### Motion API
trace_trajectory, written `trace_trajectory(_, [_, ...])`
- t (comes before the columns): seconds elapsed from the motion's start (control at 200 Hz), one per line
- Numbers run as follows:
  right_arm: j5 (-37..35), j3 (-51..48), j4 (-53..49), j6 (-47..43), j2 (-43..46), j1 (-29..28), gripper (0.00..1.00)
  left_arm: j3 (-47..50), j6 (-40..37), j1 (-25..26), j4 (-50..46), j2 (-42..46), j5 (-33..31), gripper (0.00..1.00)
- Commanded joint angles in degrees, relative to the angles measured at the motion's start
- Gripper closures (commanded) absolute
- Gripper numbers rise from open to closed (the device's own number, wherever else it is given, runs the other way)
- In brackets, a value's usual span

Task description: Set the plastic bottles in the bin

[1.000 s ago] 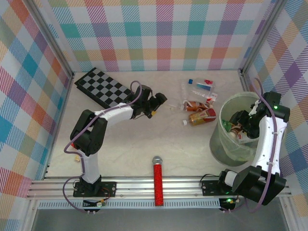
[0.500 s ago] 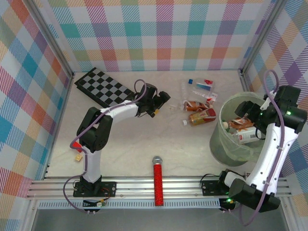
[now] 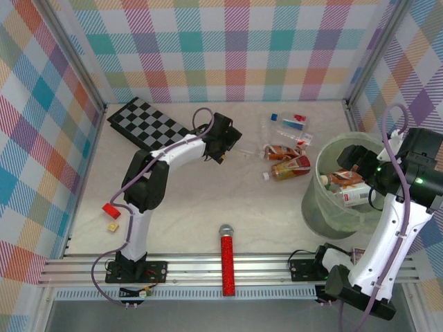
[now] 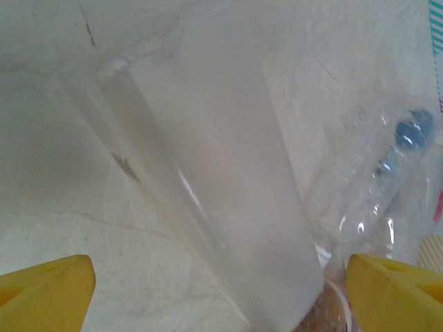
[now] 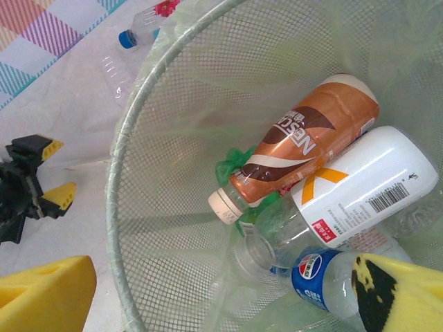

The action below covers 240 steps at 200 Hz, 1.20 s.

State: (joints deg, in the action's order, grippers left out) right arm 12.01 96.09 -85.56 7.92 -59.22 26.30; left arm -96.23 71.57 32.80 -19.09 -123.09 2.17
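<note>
right claw hanging wide open over the bin, Nescafe bottle lying inside, left claw open too, clear bottle right in front

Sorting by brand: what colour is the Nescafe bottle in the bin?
The Nescafe bottle is coppery brown; right wrist view shows it best.

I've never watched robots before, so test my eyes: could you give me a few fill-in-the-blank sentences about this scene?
The brown Nescafe bottle lies inside the ____. The glittery handle of the microphone is ____. The checkerboard sits in the far ____ corner of the table.
Missing words: bin, red, left.
</note>
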Motion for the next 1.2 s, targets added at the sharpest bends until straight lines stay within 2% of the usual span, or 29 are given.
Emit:
trace_trajectory(0.0, [2.1, 1.2, -1.8, -1.6, 1.1, 0.6, 0.06, -3.3, 2.7, -0.8, -3.9, -2.4, -2.4, 0.08])
trace_trajectory(0.35, [4.8, 1.8, -1.8, -2.0, 2.5, 0.6, 0.07, -9.9, 4.5, -2.0, -5.3, -9.6, -2.1, 0.07])
trace_trajectory(0.455, [6.0, 2.2, -1.7, -2.0, 2.9, 0.6, 0.07, -10.1, 5.3, -2.3, -4.9, -10.7, -1.6, 0.14])
trace_trajectory(0.625, [10.3, 4.1, -2.1, -2.1, 3.4, 0.6, 0.07, -8.5, 5.9, -2.5, -3.7, -10.5, -1.1, 0.32])
trace_trajectory(0.79, [11.2, 6.6, -3.2, -2.0, 4.4, 0.6, 0.08, -6.5, 5.5, -2.7, -1.6, -9.0, -0.5, 0.41])
trace_trajectory(0.91, [12.3, 6.6, -2.4, -2.6, 5.6, 0.6, 0.09, -5.1, 5.2, -3.0, -0.5, -7.5, 0.4, 0.43])
trace_trajectory(1.08, [21.9, 5.2, 0.6, -1.5, 5.1, 0.6, 0.12, 1.1, 3.2, -3.0, 6.5, -0.8, 1.1, 0.43])
trace_trajectory(1.195, [24.4, 4.7, 2.3, -0.3, 4.1, 0.4, 0.14, 4.3, -0.8, -3.2, 7.3, 4.9, -0.8, 0.43])
